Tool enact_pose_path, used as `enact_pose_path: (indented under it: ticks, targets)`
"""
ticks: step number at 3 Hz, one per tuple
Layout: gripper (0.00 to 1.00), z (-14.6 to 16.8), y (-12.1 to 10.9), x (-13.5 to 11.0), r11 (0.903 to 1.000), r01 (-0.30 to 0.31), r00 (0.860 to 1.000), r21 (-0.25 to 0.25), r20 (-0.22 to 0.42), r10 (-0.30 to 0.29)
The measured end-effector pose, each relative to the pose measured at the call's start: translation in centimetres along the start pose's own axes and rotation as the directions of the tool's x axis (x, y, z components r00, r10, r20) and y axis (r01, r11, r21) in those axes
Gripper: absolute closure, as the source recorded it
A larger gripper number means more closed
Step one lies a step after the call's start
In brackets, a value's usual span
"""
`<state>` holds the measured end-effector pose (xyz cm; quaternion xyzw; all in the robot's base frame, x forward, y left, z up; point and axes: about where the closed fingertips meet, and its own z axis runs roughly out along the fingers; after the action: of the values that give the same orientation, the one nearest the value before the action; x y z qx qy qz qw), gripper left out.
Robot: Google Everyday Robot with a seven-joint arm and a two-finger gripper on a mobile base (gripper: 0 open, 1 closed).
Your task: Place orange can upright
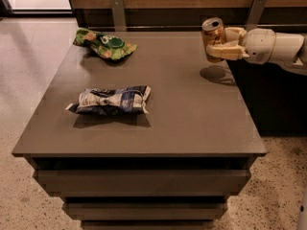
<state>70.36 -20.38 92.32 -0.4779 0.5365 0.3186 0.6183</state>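
At the upper right of the frame the claw (223, 42) was around the can (213, 37), reaching in from the right on a white arm (273, 46). The can hung nearly upright, silver top uppermost, clear of the counter (192, 114), above its shadow (218, 74) near the right edge. A blue-and-white bag (110, 101) lay left of centre, well apart. A green bag (104, 44) lay at the upper left.

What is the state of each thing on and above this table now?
Small shiny orange metal can: held in the air, nearly upright, above grey table, right rear.
Robot's two-finger tool: around the can.
Crumpled green snack bag: lying flat, rear left.
Blue-and-white snack bag: lying flat, centre left.
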Motion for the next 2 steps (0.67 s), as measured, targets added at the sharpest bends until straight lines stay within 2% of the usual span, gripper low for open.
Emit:
enact_pose_path:
  ticks: [1, 2]
  targets:
    - [0.62, 1.0, 1.2, 0.1, 0.9998, -0.005, 0.999, -0.019, -0.036, 0.004]
    - [0.38, 2.5, 0.5, -0.1, 0.9994, 0.019, 0.995, -0.028, -0.093, -0.021]
